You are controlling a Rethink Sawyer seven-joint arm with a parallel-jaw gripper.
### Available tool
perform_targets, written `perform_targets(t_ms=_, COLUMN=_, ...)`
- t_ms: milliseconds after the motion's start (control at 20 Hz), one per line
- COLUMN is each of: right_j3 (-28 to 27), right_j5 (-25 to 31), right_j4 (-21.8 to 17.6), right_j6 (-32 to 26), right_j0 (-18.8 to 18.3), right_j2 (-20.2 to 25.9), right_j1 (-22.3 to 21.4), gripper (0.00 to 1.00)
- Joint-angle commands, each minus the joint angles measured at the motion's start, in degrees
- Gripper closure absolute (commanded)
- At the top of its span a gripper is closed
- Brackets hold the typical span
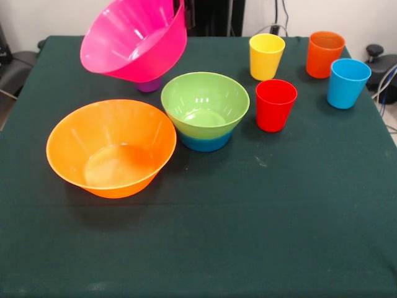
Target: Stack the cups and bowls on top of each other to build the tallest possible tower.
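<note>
My gripper (178, 6) shows only at the top edge, shut on the far rim of the large pink bowl (133, 40). The bowl hangs tilted, its base just over the purple cup (149, 85); I cannot tell if they touch. The large orange bowl (111, 149) sits front left. The green bowl (205, 102) is nested in the small blue bowl (206, 143). The yellow cup (267, 56), orange cup (324, 54), light blue cup (348, 82) and red cup (276, 104) stand upright at the right. The small orange bowl is out of view.
The dark green tablecloth (248, 223) covers the table. The robot's dark pedestal (214, 15) stands behind the far edge. Cables and a chair base (378, 59) lie off the table's right side.
</note>
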Motion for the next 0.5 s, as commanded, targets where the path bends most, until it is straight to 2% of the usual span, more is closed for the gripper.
perform_targets(t_ms=50, right_j3=1.40, right_j5=-1.11, right_j4=1.57, right_j6=10.23, right_j0=3.27, right_j2=-2.36, right_j1=1.34, gripper=1.00)
perform_targets(t_ms=500, right_j3=-0.17, right_j5=-1.73, right_j4=3.01, right_j6=12.03, right_j0=6.80, right_j2=-4.37, right_j1=3.17, gripper=1.00)
